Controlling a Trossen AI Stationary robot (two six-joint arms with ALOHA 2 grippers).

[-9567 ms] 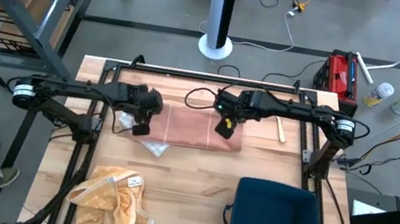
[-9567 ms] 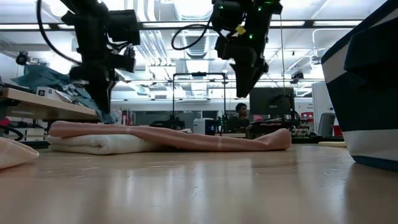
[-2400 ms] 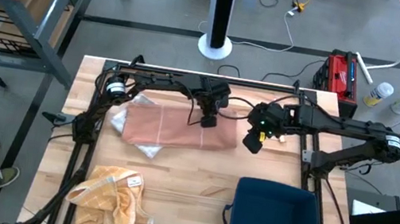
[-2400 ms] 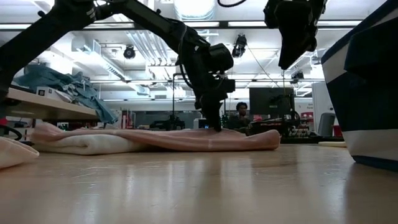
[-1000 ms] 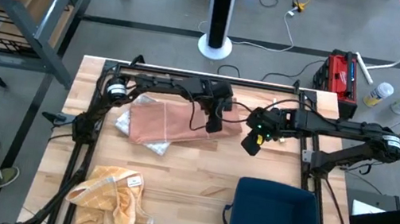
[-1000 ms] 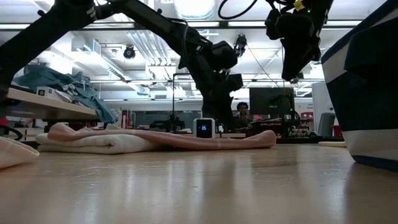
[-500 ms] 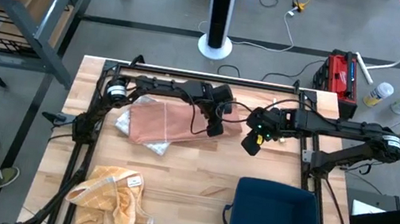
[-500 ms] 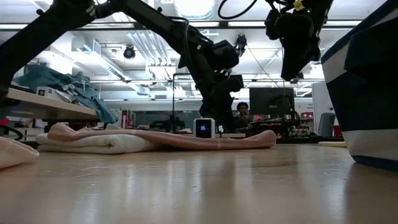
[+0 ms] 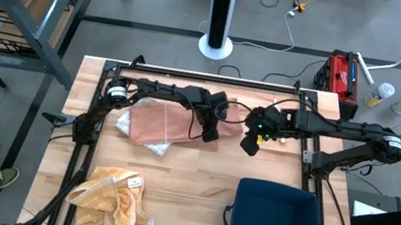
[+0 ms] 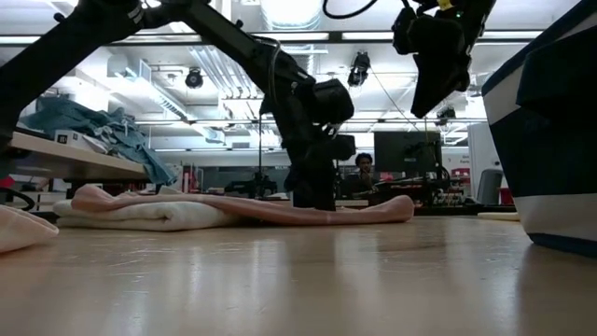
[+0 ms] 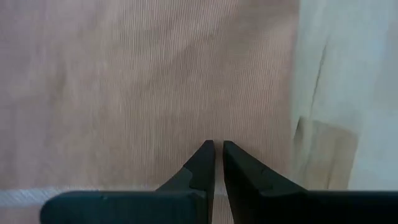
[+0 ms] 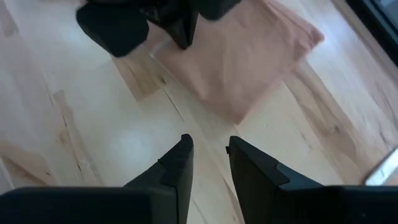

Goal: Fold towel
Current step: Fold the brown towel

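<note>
The pink towel (image 9: 158, 122) lies folded and flat at the far left of the table, on top of a white cloth (image 9: 153, 148). My left gripper (image 9: 211, 134) stands over the towel's right half, close to its near edge, pointing steeply down, its fingers nearly together (image 11: 217, 148). In the low view it reaches down to the towel's top (image 10: 314, 201). My right gripper (image 9: 250, 146) hangs open above the bare wood to the right of the towel (image 12: 249, 56), with nothing between its fingers (image 12: 208, 146). My left gripper comes from above, slanting down, with its shut fingertips (image 11: 205, 152) set on the towel's top layer (image 11: 214, 134), a short way in from its near edge. No cloth shows between the fingers. The towel lies flat on the table under them.
A dark blue bin (image 9: 276, 221) stands at the near right. A crumpled yellow cloth (image 9: 111, 195) lies at the near left. A black metal frame (image 9: 214, 78) runs around the far and side edges. Bare wood lies between the towel and the bin.
My left gripper has come down onto the towel close to its near edge, moving well to the right across the table and rolling somewhat. The towel has shifted a little to the left and now lies askew.
</note>
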